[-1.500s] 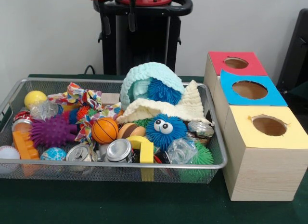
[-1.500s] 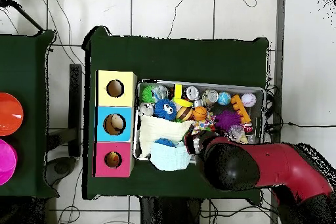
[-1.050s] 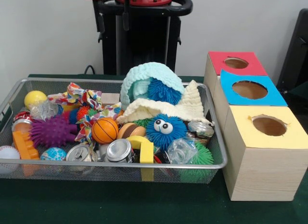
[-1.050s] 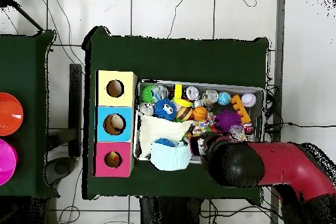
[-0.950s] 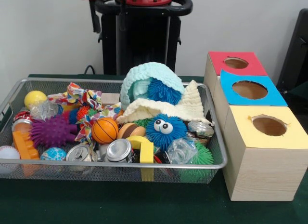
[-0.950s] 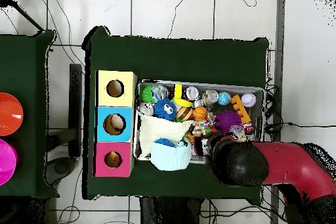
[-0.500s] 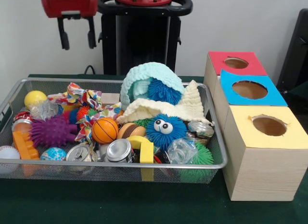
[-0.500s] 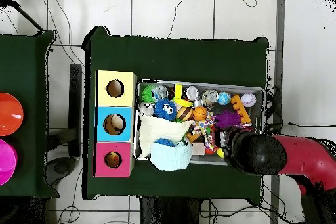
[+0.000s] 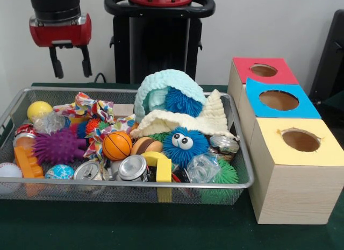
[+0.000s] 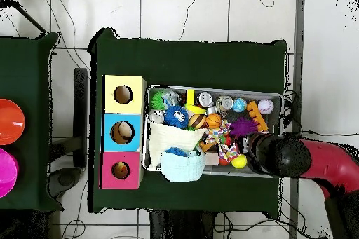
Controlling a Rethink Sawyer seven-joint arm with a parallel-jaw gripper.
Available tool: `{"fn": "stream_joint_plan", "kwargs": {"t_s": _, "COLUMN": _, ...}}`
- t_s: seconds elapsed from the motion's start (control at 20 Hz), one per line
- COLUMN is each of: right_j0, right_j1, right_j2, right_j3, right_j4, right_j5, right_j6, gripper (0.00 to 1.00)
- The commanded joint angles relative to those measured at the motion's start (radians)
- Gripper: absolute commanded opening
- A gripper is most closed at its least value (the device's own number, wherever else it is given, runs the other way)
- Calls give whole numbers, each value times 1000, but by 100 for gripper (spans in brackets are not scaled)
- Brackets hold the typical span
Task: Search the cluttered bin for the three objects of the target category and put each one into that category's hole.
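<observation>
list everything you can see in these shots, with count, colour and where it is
wire bin: 1, silver mesh, on the green table
boxes with holes: 3, red, blue, yellow, in a row beside the bin
spiky balls: purple, blue with eyes, blue under the mint knit cloth, green
cream cloth: 1, bin middle
basketball: 1, orange
yellow ball: 1, back corner
cans: 2, silver, front wall
baseball: 1, white, front corner
end effector: 1, red and black, open, empty, above the bin's yellow-ball end
</observation>
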Motion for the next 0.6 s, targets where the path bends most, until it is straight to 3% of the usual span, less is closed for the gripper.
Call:
{"fn": "stream_joint_plan", "kwargs": {"t_s": 0.05, "right_j0": -8, "right_j1": 95, "right_j2": -45, "right_j3": -94, "right_j4": -66, "right_j5": 20, "right_j6": -67, "gripper": 100}}
{"fn": "stream_joint_plan", "kwargs": {"t_s": 0.6, "right_j0": 10, "right_j1": 244, "right_j2": -47, "right_j3": -253, "right_j4": -152, "right_j5": -60, "right_j6": -68, "gripper": 100}}
